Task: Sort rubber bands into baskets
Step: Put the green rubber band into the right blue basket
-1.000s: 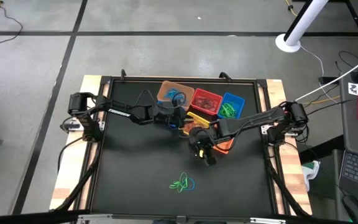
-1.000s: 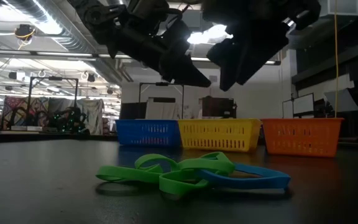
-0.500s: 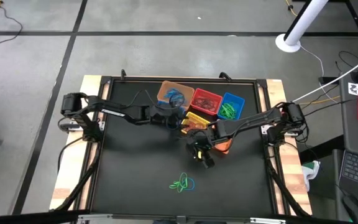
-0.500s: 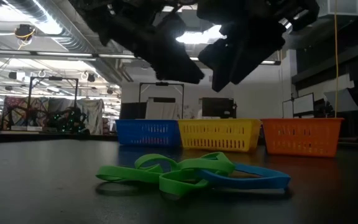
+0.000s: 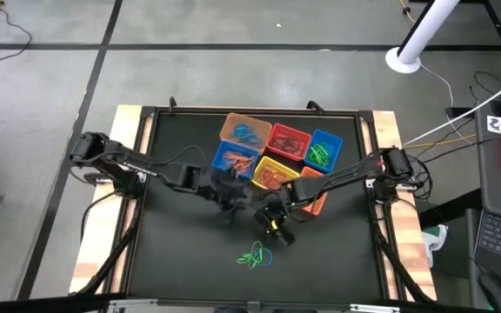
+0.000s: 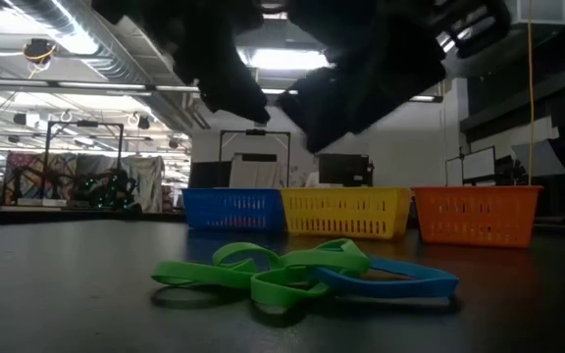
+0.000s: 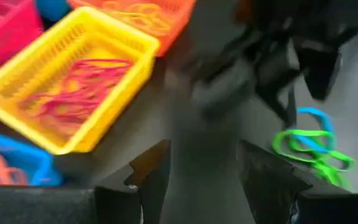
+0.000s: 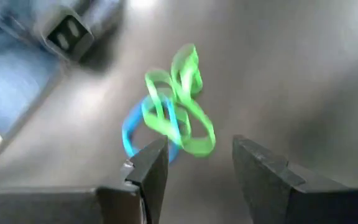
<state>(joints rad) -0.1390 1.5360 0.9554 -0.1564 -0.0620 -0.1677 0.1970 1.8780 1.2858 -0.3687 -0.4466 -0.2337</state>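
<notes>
A small tangle of green and blue rubber bands [image 5: 255,256] lies on the black table toward its near edge, and shows close up in the low view [image 6: 302,273]. Six baskets stand in a cluster at the far middle: tan-orange [image 5: 244,130], red [image 5: 289,142], two blue [image 5: 323,149] [image 5: 233,158], yellow [image 5: 274,172] and orange [image 5: 316,202]. Each holds bands. My left gripper [image 7: 204,180] hangs open above the table just near of the blue and yellow baskets. My right gripper [image 8: 201,171] hangs open above the table, a little far of the tangle [image 8: 173,118].
The right arm [image 5: 337,178] reaches over the orange basket and hides part of it. The left arm [image 5: 146,167] stretches across the table's left half. Bare black table lies to the left and right of the tangle. A raised rim [image 5: 146,113] frames the table.
My left gripper has drawn back from over the baskets toward the table's near edge. My right gripper has moved toward the near edge and down, closer to the tangle. The bands have stayed where they were.
</notes>
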